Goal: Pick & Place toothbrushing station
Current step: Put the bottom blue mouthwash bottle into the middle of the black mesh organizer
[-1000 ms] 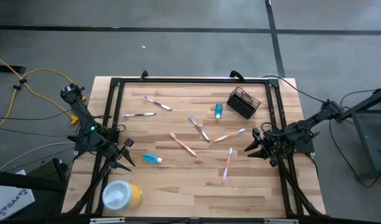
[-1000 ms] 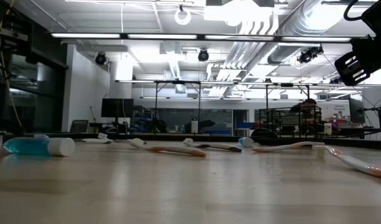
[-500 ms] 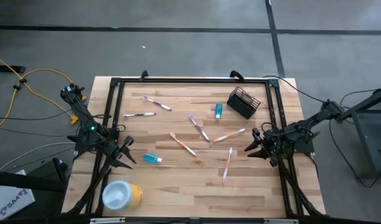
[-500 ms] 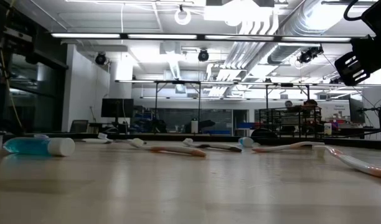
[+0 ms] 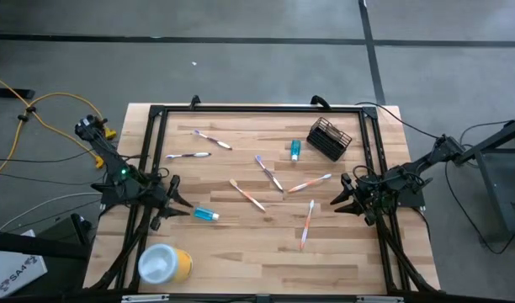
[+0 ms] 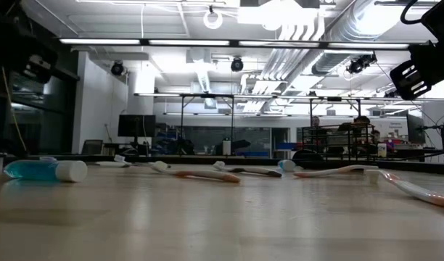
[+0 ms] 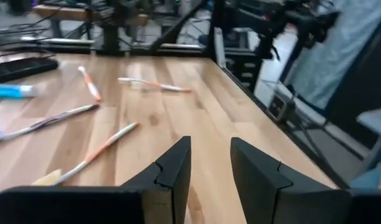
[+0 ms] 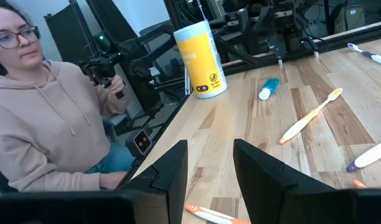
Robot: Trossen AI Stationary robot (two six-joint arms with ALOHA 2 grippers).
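The black wire-mesh holder (image 5: 329, 137) lies tipped on its side at the table's far right. Several thin toothbrushes (image 5: 268, 172) lie flat and scattered over the middle of the table. One blue tube (image 5: 295, 150) lies beside the holder. The other blue tube (image 5: 205, 215) lies near the left side. My left gripper (image 5: 183, 208) (image 7: 210, 146) hovers open just left of that tube, pointing toward it, with nothing between its fingers. My right gripper (image 5: 337, 200) (image 8: 209, 149) waits open at the right side, above the table.
A yellow cylinder with a white top (image 5: 165, 263) stands at the near left corner. A black frame (image 5: 257, 109) runs round the table's edge. A person in a hoodie (image 8: 47, 106) sits beyond the table's near side, holding a control handle.
My left gripper has swung from pointing at the table's near right round toward the blue tube, rolling about its own axis and rising slightly. Its fingers have kept the same gap. The things on the table lie as before.
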